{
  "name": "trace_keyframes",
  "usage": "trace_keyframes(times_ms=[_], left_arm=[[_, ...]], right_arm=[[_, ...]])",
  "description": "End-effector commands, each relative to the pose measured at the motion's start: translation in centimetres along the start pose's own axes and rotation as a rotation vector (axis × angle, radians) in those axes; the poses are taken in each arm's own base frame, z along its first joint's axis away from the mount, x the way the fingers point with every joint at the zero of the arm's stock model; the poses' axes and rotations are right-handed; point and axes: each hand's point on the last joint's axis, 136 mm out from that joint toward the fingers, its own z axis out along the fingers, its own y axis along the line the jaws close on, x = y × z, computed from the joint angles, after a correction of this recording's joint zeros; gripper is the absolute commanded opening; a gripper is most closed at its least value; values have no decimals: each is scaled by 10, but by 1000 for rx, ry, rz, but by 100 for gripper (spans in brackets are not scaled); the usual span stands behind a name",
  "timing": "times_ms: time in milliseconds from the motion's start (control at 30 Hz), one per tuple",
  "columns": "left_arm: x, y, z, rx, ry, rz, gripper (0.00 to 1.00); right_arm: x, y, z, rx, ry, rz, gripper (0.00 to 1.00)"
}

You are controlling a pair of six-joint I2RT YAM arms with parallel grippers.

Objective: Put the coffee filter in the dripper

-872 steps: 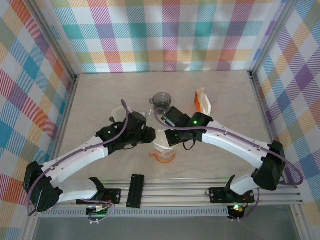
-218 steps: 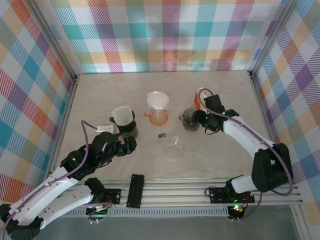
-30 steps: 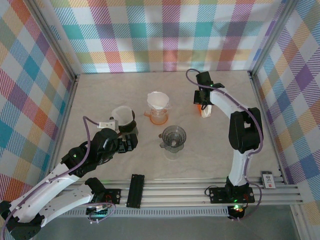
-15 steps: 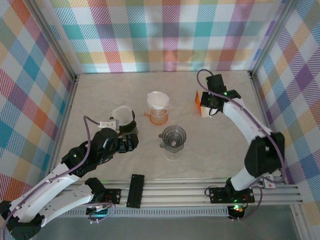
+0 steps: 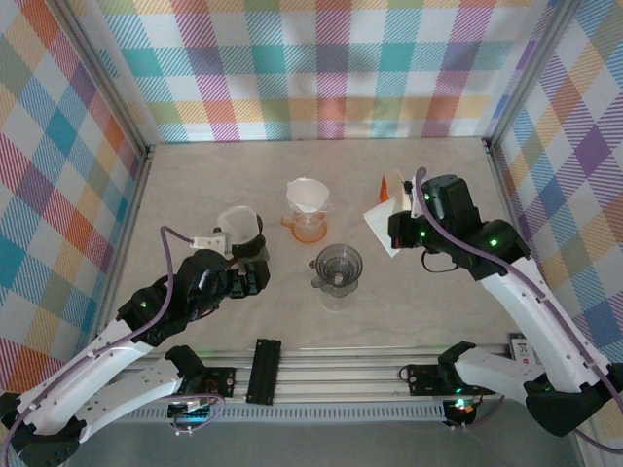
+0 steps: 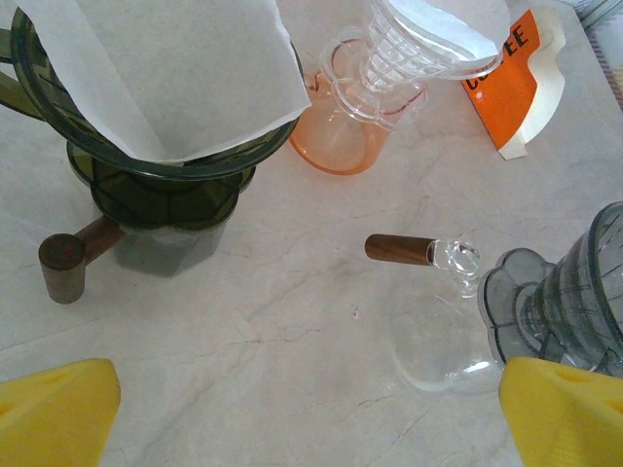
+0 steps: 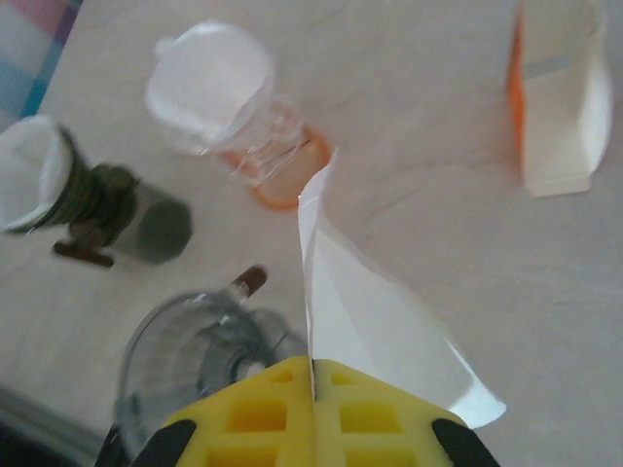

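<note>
Right gripper (image 5: 394, 227) off pouch (image 5: 389, 185), coffee filter (image 5: 378, 222) pinched

The grey dripper (image 6: 574, 292) is cut off at the right edge. The coffee filter (image 7: 370, 321) is partly hidden in the right gripper (image 7: 313, 377).

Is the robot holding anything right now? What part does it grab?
Yes. The right fingers pinch a white paper filter by one edge, shut tight on it. The left fingers are wide open and hold nothing.
</note>
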Motion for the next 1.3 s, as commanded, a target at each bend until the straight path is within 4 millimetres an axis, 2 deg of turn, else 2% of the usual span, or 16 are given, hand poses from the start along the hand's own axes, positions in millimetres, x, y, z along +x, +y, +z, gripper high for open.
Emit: trace_keyframes(times_ms=[0,133,267,567,733,1000,1267], left_arm=[[-8,-4,-5,19,-18,-1,100],[-6,-3,-5,20,-19,-5,100],[-5,-1,-6,23,-23,-10,100],[-5,-4,-5,45,-28,-20,100],[-2,-5,-5,58,-27,-27,100],[-2,-8,-7,84,-29,-28,100],[-1,-11,-5,102,-24,-34,100]], right_arm=[[28,20,-18,-84,162,-31,0],[36,40,-29,-139,264,-51,0],[43,49,-25,-100,371,-91,0],[53,56,3,45,558,-219,0],[51,77,18,33,589,-276,1],[62,99,50,10,661,-328,2],[76,105,80,-11,688,-315,2]])
